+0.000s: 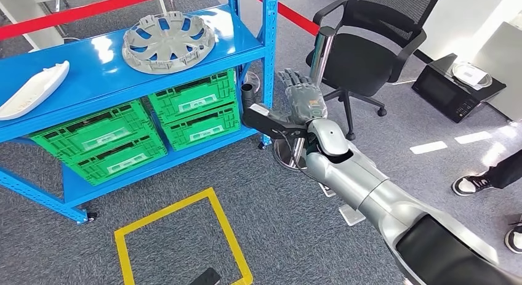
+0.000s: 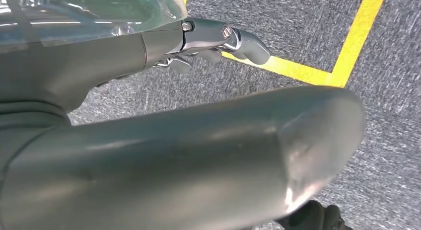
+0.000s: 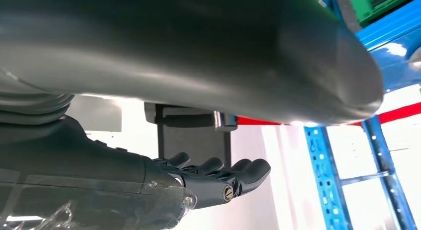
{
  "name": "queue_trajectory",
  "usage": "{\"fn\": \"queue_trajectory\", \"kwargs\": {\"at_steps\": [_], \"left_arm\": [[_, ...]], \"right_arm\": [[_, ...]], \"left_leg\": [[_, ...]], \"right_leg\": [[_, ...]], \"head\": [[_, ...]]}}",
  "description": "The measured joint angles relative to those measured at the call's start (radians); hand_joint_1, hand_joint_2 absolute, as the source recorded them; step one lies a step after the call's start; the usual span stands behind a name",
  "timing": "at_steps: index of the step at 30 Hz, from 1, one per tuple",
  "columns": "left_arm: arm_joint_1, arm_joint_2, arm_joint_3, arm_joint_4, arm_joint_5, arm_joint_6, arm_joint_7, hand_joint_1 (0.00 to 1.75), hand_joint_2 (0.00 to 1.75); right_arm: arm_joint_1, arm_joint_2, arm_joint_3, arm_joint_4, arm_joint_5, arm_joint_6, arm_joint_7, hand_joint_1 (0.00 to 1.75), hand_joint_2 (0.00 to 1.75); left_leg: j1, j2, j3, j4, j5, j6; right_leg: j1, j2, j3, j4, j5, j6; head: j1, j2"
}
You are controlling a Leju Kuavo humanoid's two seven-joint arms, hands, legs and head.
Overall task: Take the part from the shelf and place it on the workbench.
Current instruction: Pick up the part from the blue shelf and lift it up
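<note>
1 right hand (image 1: 303, 100) raised, fingers extended, beside the blue shelf (image 1: 184, 36).

The part, a grey wheel cover (image 1: 168, 41) with curved spokes and open slots showing blue through them, lies flat, face down, on the top board of the blue shelf (image 1: 92, 82), near its right end. It sits up and to the left of the raised right hand (image 1: 303, 100), well apart from it, untouched
</note>
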Motion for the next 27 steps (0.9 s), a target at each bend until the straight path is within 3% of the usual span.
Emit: {"fn": "queue_trajectory", "kwargs": {"at_steps": [3, 4, 7, 8, 9, 10, 12, 14, 17, 19, 22, 24, 25, 26, 27], "left_arm": [[-0.001, -0.001, 0.001, -0.001, -0.007, 0.0, 0.003, 0.0, 0.0], [-0.002, -0.002, 0.001, -0.001, -0.01, 0.0, 0.003, 0.0, 0.0], [-0.005, -0.003, 0.002, -0.004, -0.014, 0.0, 0.003, 0.0, 0.0], [-0.004, -0.003, 0.002, -0.005, -0.014, -0.001, 0.003, 0.0, 0.0], [-0.003, -0.004, 0.002, -0.005, -0.015, -0.001, 0.003, 0.0, 0.0], [-0.002, -0.004, 0.002, -0.005, -0.016, -0.001, 0.003, 0.0, 0.0], [-0.001, -0.004, 0.004, -0.005, -0.018, -0.001, 0.003, 0.0, 0.0], [-0.003, -0.005, 0.007, -0.006, -0.021, -0.001, 0.002, 0.0, 0.0], [-0.005, -0.008, 0.009, -0.007, -0.023, -0.003, 0.001, 0.0, 0.0], [-0.005, -0.009, 0.01, -0.008, -0.024, -0.004, 0.001, 0.0, 0.0], [-0.003, -0.009, 0.012, -0.009, -0.027, -0.005, 0.001, 0.0, 0.0], [0.001, -0.009, 0.014, -0.008, -0.029, -0.005, 0.001, 0.0, 0.0], [0.002, -0.009, 0.015, -0.008, -0.029, -0.006, 0.001, 0.0, 0.0], [0.003, -0.009, 0.015, -0.008, -0.03, -0.006, 0.001, 0.0, 0.0], [0.003, -0.009, 0.016, -0.008, -0.031, -0.006, 0.001, 0.0, 0.0]], "right_arm": [[-0.006, 0.014, 0.006, 0.002, 0.009, 0.007, -0.003, 0.0, 0.0], [-0.01, 0.018, 0.008, 0.003, 0.011, 0.009, -0.004, 0.0, 0.0], [-0.015, 0.029, 0.015, 0.003, 0.016, 0.017, -0.007, 0.0, 0.0], [-0.012, 0.032, 0.019, 0.004, 0.017, 0.019, -0.007, 0.0, 0.0], [-0.009, 0.035, 0.023, 0.004, 0.018, 0.02, -0.008, 0.0, 0.0], [-0.007, 0.037, 0.026, 0.004, 0.019, 0.022, -0.009, 0.0, 0.0], [-0.009, 0.042, 0.031, 0.004, 0.023, 0.024, -0.013, 0.0, 0.0], [-0.012, 0.047, 0.036, 0.004, 0.027, 0.027, -0.017, 0.0, 0.0], [-0.01, 0.057, 0.043, 0.004, 0.028, 0.03, -0.018, 0.0, 0.0], [-0.01, 0.061, 0.044, 0.005, 0.029, 0.031, -0.019, 0.0, 0.0], [-0.007, 0.067, 0.05, 0.005, 0.029, 0.031, -0.019, 0.0, 0.0], [-0.002, 0.068, 0.053, 0.005, 0.029, 0.031, -0.019, 0.0, 0.0], [-0.001, 0.069, 0.054, 0.005, 0.03, 0.031, -0.02, 0.0, 0.0], [-0.001, 0.071, 0.055, 0.005, 0.03, 0.031, -0.021, 0.0, 0.0], [-0.001, 0.074, 0.056, 0.005, 0.031, 0.031, -0.023, 0.0, 0.0]], "left_leg": [[0.008, 0.002, 0.03, -0.027, -0.004, 0.01], [0.012, 0.002, 0.043, -0.033, -0.005, 0.012], [0.018, 0.002, 0.063, -0.035, -0.017, 0.01], [0.02, 0.001, 0.068, -0.034, -0.022, 0.007], [0.023, 0.0, 0.074, -0.033, -0.029, 0.003], [0.026, -0.001, 0.082, -0.029, -0.037, -0.002], [0.034, -0.002, 0.1, -0.021, -0.058, -0.016], [0.038, -0.001, 0.108, -0.013, -0.075, -0.033], [0.04, 0.003, 0.108, -0.007, -0.087, -0.052], [0.04, 0.004, 0.085, 0.037, -0.088, -0.059], [0.039, 0.005, -0.029, 0.214, -0.125, -0.063], [0.038, 0.005, -0.095, 0.276, -0.147, -0.061], [0.036, 0.005, -0.106, 0.26, -0.132, -0.057], [0.034, 0.005, -0.102, 0.214, -0.095, -0.051], [0.029, 0.005, -0.093, 0.15, -0.037, -0.042]], "right_leg": [[0.001, 0.001, 0.004, 0.023, 0.006, 0.01], [0.001, 0.001, -0.006, 0.05, -0.007, 0.013], [-0.004, 0.001, -0.107, 0.214, -0.074, 0.024], [-0.007, 0.001, -0.141, 0.257, -0.082, 0.028], [-0.01, 0.001, -0.162, 0.267, -0.069, 0.03], [-0.013, 0.0, -0.165, 0.241, -0.035, 0.033], [-0.015, 0.001, -0.132, 0.123, 0.057, 0.036], [-0.009, 0.003, -0.105, 0.042, 0.083, 0.026], [-0.004, 0.004, -0.099, 0.036, 0.065, -0.004], [-0.007, 0.004, -0.086, 0.031, 0.056, -0.016], [-0.005, 0.004, -0.058, 0.025, 0.035, -0.03], [-0.001, 0.005, -0.033, 0.026, 0.015, -0.033], [0.002, 0.006, -0.018, 0.026, 0.004, -0.033], [0.004, 0.006, 0.001, 0.026, -0.009, -0.033], [0.005, 0.007, 0.017, 0.025, -0.023, -0.032]], "head": [[0.002, 0.0], [0.004, 0.0], [0.009, 0.0], [0.009, 0.0], [0.009, 0.0], [0.009, 0.0], [0.009, 0.0], [0.014, 0.0], [0.017, 0.0], [0.013, 0.0], [0.002, 0.0], [-0.001, 0.0], [-0.002, 0.0], [-0.002, 0.0], [-0.002, 0.0]]}}
